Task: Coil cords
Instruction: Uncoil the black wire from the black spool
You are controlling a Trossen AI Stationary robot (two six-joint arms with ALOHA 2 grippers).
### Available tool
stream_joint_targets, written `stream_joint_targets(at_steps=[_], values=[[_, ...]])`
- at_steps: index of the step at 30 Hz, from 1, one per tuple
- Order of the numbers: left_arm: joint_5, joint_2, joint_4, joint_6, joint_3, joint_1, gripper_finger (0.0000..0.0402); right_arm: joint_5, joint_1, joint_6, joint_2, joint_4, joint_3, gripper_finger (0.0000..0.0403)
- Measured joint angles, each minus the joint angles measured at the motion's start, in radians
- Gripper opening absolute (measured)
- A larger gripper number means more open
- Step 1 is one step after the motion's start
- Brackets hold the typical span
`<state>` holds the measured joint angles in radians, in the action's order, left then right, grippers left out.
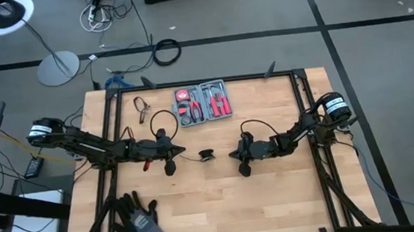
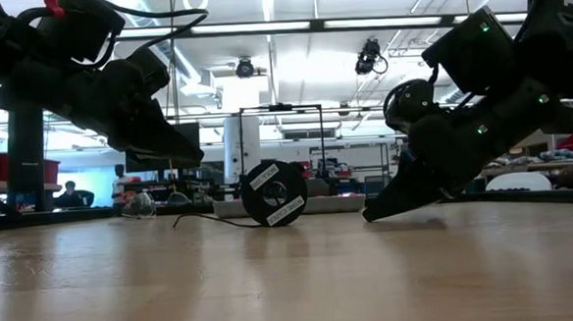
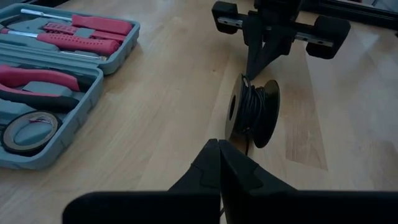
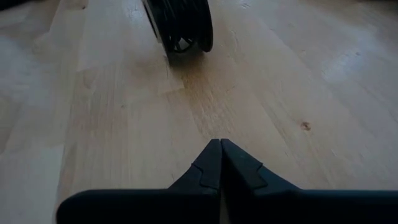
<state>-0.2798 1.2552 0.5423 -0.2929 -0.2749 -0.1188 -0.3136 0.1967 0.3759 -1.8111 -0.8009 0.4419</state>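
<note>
The cord is thin black wire wound on a small black spool [image 1: 207,155], which stands upright on its rim [image 2: 275,220] at the table's middle. A loose tail of wire [image 2: 206,222] lies on the wood and runs toward my left gripper. My left gripper [image 1: 183,155] is shut, just left of the spool and raised above the table [image 2: 196,160]. My right gripper [image 1: 231,156] is shut, just right of the spool, slanting down with its tip low at the tabletop [image 2: 368,215]. The spool also shows ahead of the shut fingers in the left wrist view [image 3: 252,112] and the right wrist view [image 4: 180,25]. My left gripper hangs above the loose tail of wire [image 3: 247,142], and no touch shows. My right gripper has its shut tips down at the wooden tabletop [image 2: 388,224]; whether they touch it I cannot tell. They stand apart from the spool.
An open tool kit with red tools [image 1: 203,103] lies at the far middle. A black cable loop [image 1: 162,123] and glasses [image 1: 143,108] lie far left. Dark gloves [image 1: 141,219] lie near left. Bare wood spreads across the near right.
</note>
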Motion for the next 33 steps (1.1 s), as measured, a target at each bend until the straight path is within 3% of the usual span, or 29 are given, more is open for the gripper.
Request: stream_joint_targets(at_steps=[24, 33], values=[[0.000, 0.000, 0.017, 0.001, 0.000, 0.000, 0.0001, 0.004, -0.003, -0.004, 0.000, -0.014, 0.000, 0.0004], [0.000, 0.000, 0.126, 0.001, 0.000, 0.000, 0.0001, 0.003, -0.003, -0.004, 0.000, -0.045, 0.000, 0.0009]])
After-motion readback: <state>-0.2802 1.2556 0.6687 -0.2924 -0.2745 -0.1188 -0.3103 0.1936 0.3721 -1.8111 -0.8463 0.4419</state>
